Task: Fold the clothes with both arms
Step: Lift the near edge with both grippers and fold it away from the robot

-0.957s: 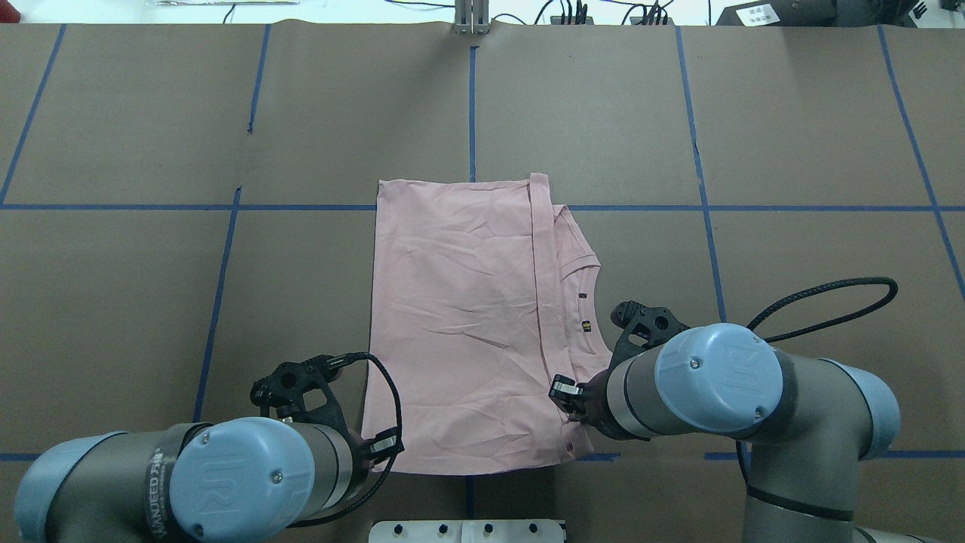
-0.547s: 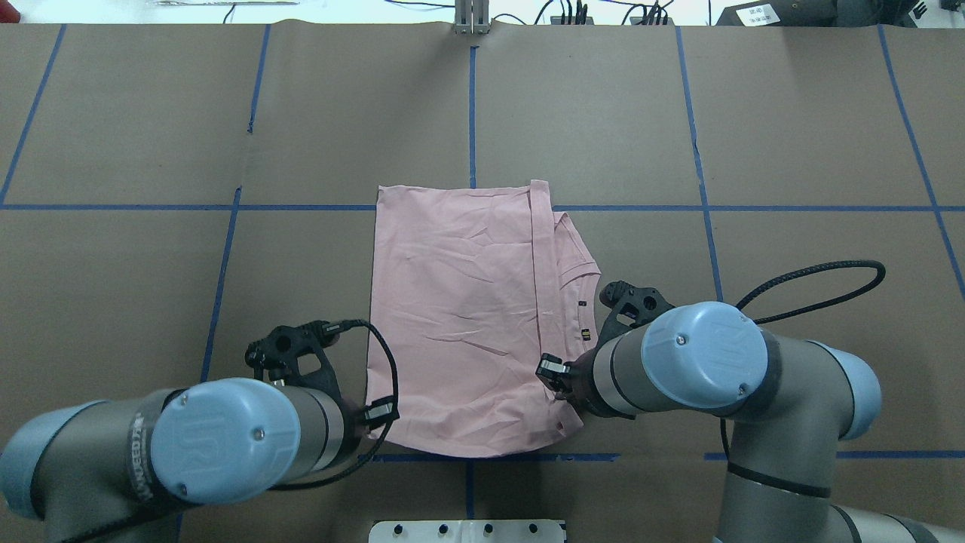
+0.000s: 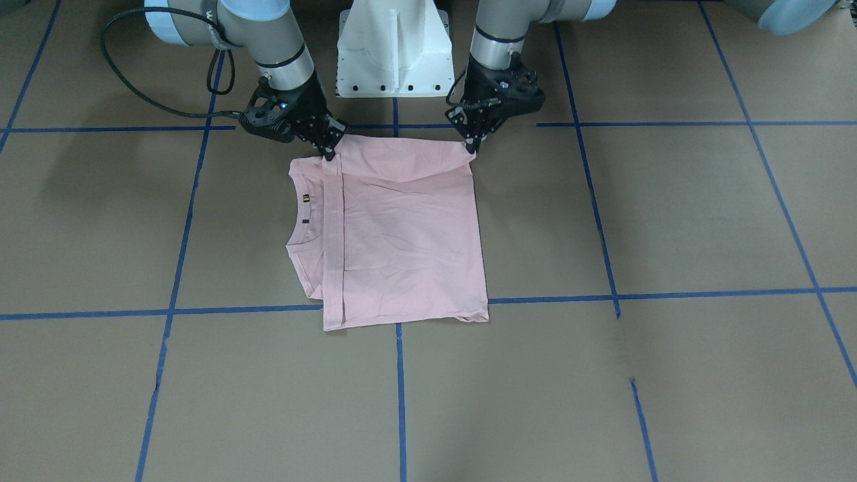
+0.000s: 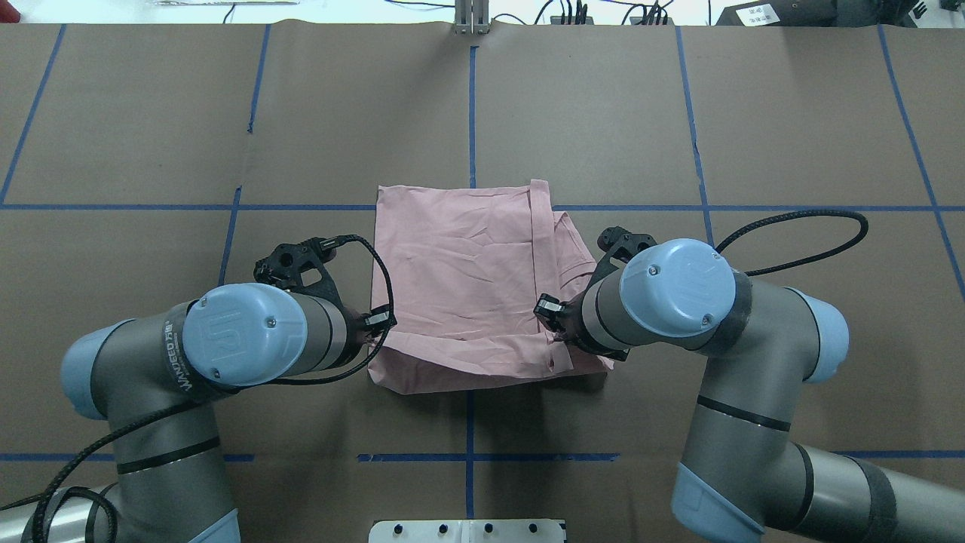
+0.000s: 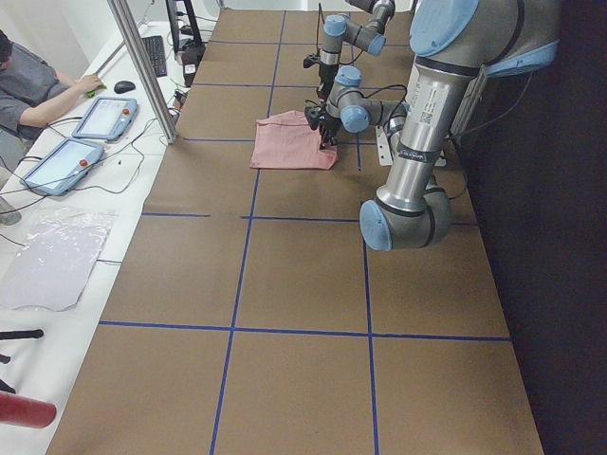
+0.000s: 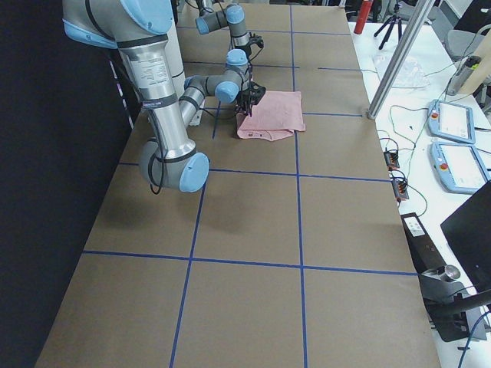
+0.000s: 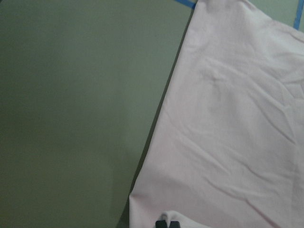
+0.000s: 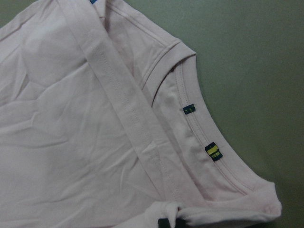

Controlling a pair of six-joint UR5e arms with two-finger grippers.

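Left pincer (image 3: pixel 472 146) clamped on the near-left corner of the T-shirt (image 4: pixel 460 286). Shirt is pale pink, plain side up, creased, sides folded in to a rectangle, lying in the middle of the counter (image 4: pixel 641 113). Near edge is held off the surface and sags between the grips; far edge lies flat. Collar (image 3: pixel 301 221) with small tags (image 8: pixel 213 152) pokes out on the right. Right pincer (image 3: pixel 329 155) is pinching the near-right corner.

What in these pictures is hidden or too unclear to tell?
Overhead: part of the shirt's left edge hides under the left gripper, part of its right edge under the right gripper.
Right wrist: marks on the collar tags are too small to read.
Every view: the underside of the shirt's far part lies against the table.
Side views: both grips are too small to judge.
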